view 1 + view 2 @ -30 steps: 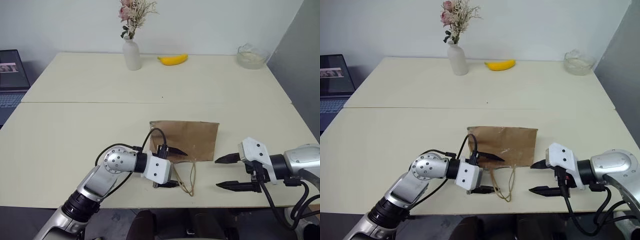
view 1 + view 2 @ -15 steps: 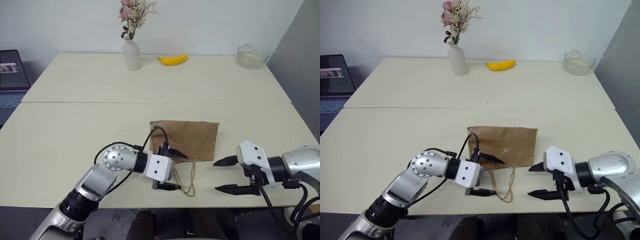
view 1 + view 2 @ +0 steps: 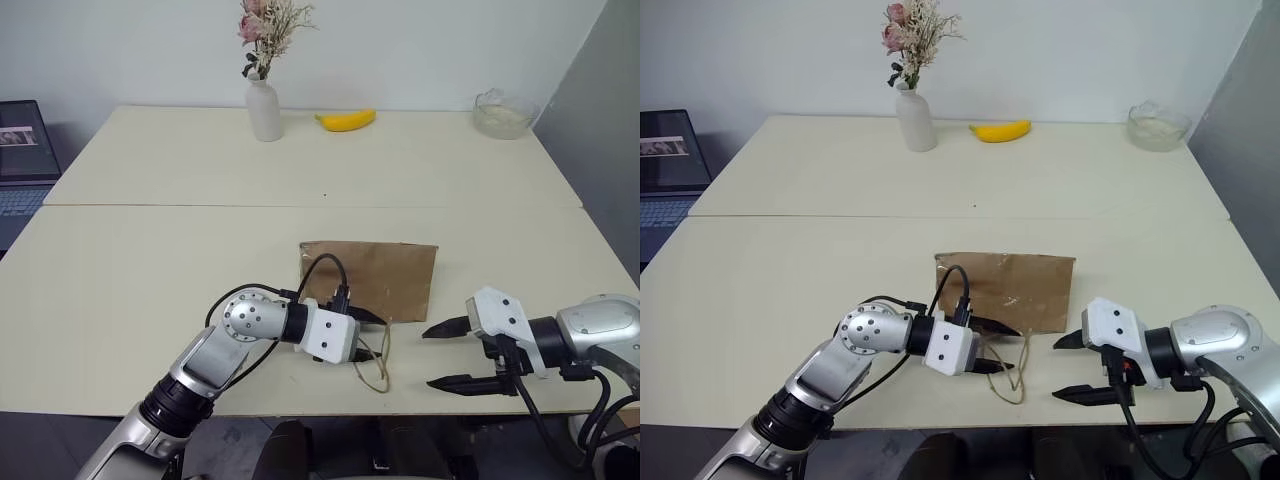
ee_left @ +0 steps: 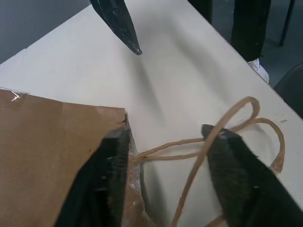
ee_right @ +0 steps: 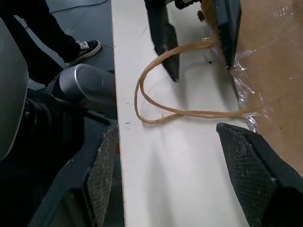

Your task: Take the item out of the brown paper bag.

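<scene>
Left claw at brown paper bag handles

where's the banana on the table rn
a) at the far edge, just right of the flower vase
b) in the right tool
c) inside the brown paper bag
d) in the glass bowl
a: the banana lies on the far side of the table, just right of the vase, well apart from the brown paper bag.

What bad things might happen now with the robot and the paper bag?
The left gripper sits at the bag mouth with the thin handles running between its fingers. It may pinch only a handle and drag the whole bag, or tear the paper. The bag lies flat near the table edge, so a pull might slide it off. The right gripper is open and apart, not steadying it.
</scene>
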`<control>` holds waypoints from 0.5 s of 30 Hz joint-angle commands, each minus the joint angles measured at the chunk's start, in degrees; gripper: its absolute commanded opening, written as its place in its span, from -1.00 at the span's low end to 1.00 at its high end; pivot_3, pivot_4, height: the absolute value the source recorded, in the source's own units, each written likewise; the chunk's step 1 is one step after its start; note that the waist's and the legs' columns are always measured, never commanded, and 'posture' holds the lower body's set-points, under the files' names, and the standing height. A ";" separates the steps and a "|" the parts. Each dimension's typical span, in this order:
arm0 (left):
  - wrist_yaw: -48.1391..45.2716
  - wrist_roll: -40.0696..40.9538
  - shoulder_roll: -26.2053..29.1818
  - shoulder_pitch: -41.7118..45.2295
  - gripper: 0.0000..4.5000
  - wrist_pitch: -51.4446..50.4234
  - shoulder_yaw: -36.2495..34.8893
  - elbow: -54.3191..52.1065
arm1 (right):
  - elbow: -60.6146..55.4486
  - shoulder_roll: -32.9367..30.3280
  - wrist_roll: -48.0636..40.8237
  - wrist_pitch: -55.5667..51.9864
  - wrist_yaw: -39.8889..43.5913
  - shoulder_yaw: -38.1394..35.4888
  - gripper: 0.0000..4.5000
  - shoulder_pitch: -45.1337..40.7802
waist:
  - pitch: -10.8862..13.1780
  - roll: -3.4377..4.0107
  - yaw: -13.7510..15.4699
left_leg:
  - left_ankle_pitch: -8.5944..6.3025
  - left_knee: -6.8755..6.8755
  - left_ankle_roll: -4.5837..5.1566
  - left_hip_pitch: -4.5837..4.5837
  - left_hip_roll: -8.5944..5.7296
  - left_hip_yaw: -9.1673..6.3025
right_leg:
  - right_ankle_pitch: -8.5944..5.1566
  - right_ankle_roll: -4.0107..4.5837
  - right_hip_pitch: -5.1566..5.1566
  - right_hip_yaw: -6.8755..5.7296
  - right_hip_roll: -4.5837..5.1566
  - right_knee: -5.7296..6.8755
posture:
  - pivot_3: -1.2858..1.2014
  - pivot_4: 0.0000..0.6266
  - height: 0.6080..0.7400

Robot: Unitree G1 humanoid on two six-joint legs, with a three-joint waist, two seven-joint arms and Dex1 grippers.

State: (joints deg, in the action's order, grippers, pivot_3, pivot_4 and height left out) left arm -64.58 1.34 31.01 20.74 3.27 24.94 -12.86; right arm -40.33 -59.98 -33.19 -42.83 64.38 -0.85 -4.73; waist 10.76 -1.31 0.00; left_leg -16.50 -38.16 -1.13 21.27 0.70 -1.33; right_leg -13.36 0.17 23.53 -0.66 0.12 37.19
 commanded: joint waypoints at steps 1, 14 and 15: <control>0.67 6.25 -1.15 1.07 -0.51 -7.74 -2.69 -5.36 | -2.09 -0.36 0.30 1.25 -0.75 0.51 0.54 0.22 | 0.00 0.00 -0.02 | 0.00 0.00 0.00 -0.02 0.00 0.00 | 0.00 0.00 -0.01 0.01 0.00 0.01 | 0.03 -0.52 1.00; 9.68 9.78 -4.76 9.53 -0.99 -17.35 -11.06 -1.12 | -5.58 5.29 0.27 -0.53 -8.30 5.83 0.54 -2.35 | -0.01 -0.02 -0.12 | 0.01 0.00 -0.01 -0.21 0.00 -0.05 | 0.00 -0.01 -0.15 0.06 -0.01 0.03 | 0.03 -0.52 1.00; 9.97 9.73 -4.91 9.81 -0.99 -17.23 -11.11 -0.79 | -5.28 6.42 1.27 -0.59 -9.33 7.45 0.54 -3.46 | -0.01 -0.03 -0.11 | 0.01 0.00 -0.01 -0.21 -0.01 -0.06 | 0.01 -0.01 -0.15 0.05 -0.01 0.04 | 0.03 -0.52 1.00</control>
State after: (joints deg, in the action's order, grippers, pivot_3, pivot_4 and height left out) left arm -55.52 10.46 26.53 29.36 -14.57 15.31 -13.33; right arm -44.53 -54.45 -32.53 -43.28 56.65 5.27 -6.92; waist 10.75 -1.34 -0.11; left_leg -16.50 -38.16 -1.14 21.04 0.69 -1.39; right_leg -13.35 0.16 23.36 -0.60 0.11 37.23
